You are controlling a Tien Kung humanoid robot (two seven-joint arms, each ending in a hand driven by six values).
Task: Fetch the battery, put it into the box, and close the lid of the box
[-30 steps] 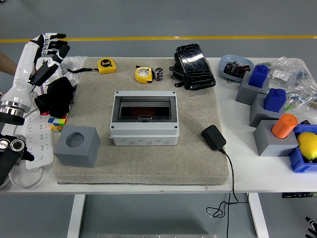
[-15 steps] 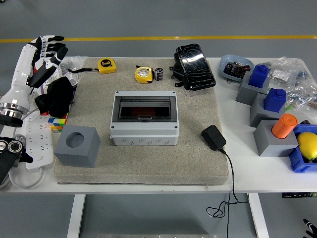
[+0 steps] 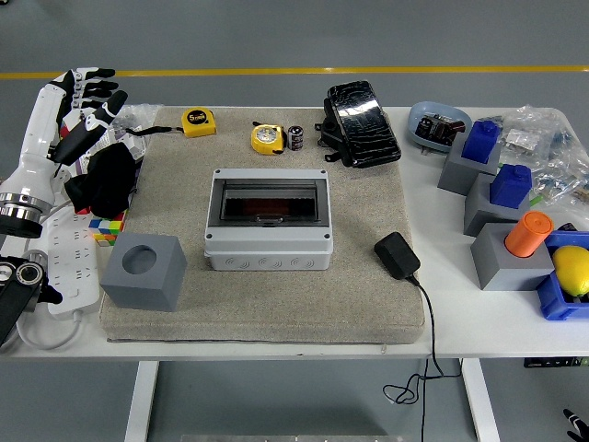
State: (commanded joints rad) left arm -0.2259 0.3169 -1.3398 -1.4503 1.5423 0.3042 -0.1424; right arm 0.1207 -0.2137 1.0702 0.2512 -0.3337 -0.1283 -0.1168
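A: Left robot hand (image 3: 87, 97)?
B: Raised far left of the box (image 3: 268, 218), fingers loosely spread, holding nothing. Right one just visible at the bottom right corner.
A: Battery (image 3: 295, 137)?
B: Upright on the mat (image 3: 368, 295) beyond the box, just right of a yellow tape (image 3: 266, 138).
A: Box?
B: Mid-mat on the surface (image 3: 479, 322), lid shut.

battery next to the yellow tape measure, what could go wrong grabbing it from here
The battery stands upright, close beside a yellow tape measure and the black pouch, so fingers may knock it over or drag a neighbour. The left hand is far off at the table's left edge, open. The box lid looks shut, blocking placement.
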